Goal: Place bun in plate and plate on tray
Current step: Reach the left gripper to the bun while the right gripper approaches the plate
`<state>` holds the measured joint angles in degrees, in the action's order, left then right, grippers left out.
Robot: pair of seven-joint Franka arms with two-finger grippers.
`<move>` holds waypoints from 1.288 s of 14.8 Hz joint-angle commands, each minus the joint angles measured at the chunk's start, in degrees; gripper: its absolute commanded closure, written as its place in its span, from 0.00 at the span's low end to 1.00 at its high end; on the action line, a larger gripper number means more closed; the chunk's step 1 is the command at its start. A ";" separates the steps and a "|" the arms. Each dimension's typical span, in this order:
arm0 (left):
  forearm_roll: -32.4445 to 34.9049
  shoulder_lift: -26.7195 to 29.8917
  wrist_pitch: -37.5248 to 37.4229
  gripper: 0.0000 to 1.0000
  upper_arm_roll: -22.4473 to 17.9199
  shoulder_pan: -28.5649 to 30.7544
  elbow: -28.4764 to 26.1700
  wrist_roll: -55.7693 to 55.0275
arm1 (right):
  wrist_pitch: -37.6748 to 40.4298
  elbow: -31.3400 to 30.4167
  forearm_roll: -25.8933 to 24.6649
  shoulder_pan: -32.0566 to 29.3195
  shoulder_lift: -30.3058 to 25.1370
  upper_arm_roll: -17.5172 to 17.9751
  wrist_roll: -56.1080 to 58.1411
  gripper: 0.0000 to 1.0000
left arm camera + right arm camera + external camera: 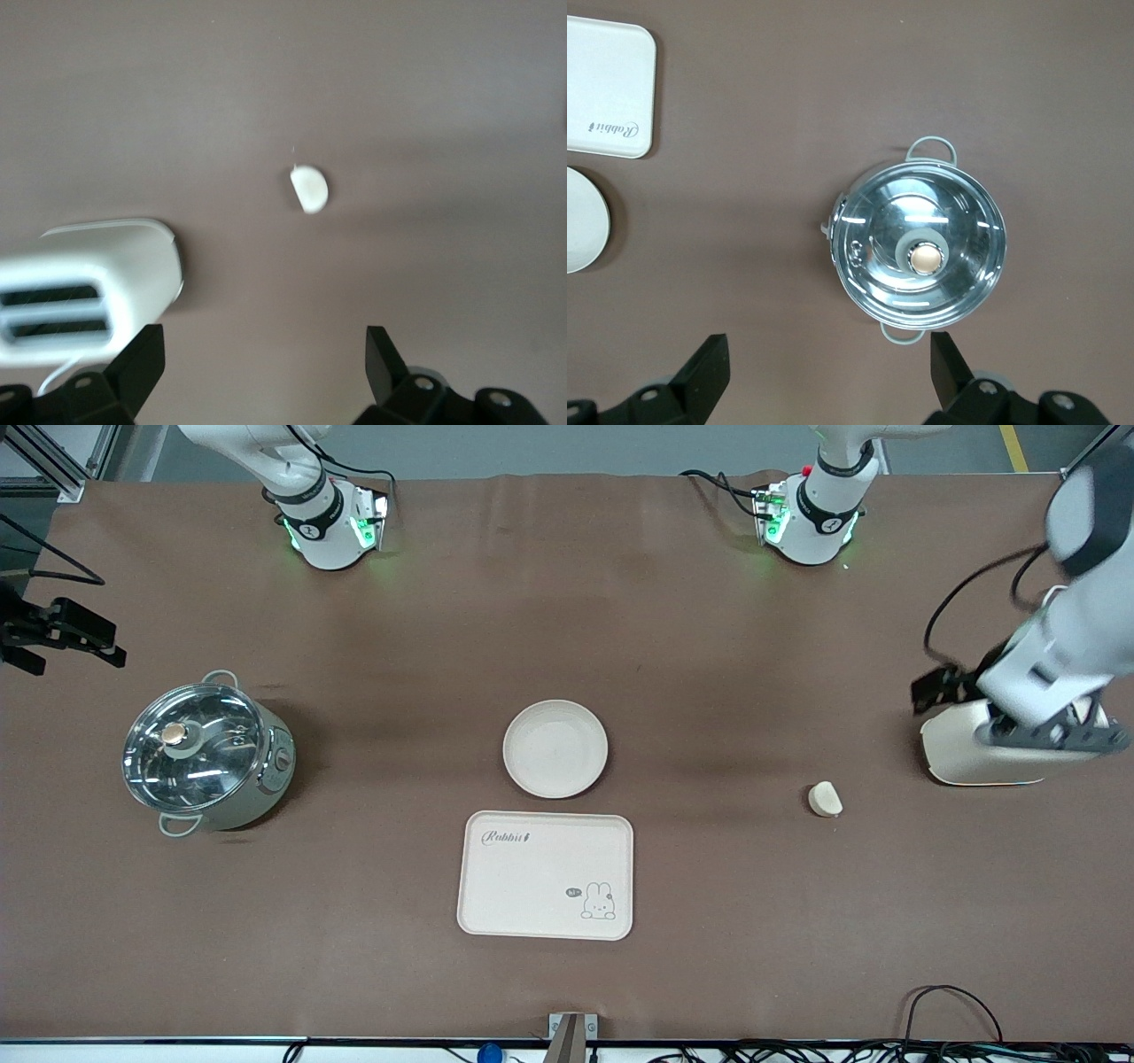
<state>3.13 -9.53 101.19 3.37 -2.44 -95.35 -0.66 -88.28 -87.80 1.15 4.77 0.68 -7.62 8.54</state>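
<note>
Bun (825, 799), a smooth cream lump, lies bare on brown matte table (709, 646); both grippers' fingers spread.

light: even, overhead; shadows: soft; glare: pot lid (193, 746); blur: toaster (84, 288), left wrist view

You have one bun (825, 799), one plate (555, 748) and one tray (546, 875) on the table. Add one toaster (961, 755) under the left gripper (264, 354), and one lidded pot (206, 752) below the right gripper (830, 363). Two grippers, both spread wide.
</note>
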 commanded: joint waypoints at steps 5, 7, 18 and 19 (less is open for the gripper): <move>0.04 -7.78 34.46 0.00 0.68 0.06 -21.08 -5.40 | -6.81 0.08 0.00 4.54 6.26 0.32 -0.36 0.00; 0.12 -11.20 42.13 0.00 0.68 0.41 -23.56 -5.40 | -7.87 0.08 0.08 6.82 7.23 0.32 -0.36 0.00; 0.30 -17.63 58.69 0.71 0.94 2.17 -28.75 -5.31 | -17.61 0.26 6.23 16.85 18.73 0.32 -0.28 0.00; 0.30 -17.46 58.69 0.80 1.11 2.26 -28.84 -5.31 | -18.50 0.26 6.15 16.85 19.62 0.32 -0.36 0.00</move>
<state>3.13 -28.11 158.99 3.78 -0.49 -123.16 -5.70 -105.31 -88.27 6.39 21.72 18.07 -6.84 8.30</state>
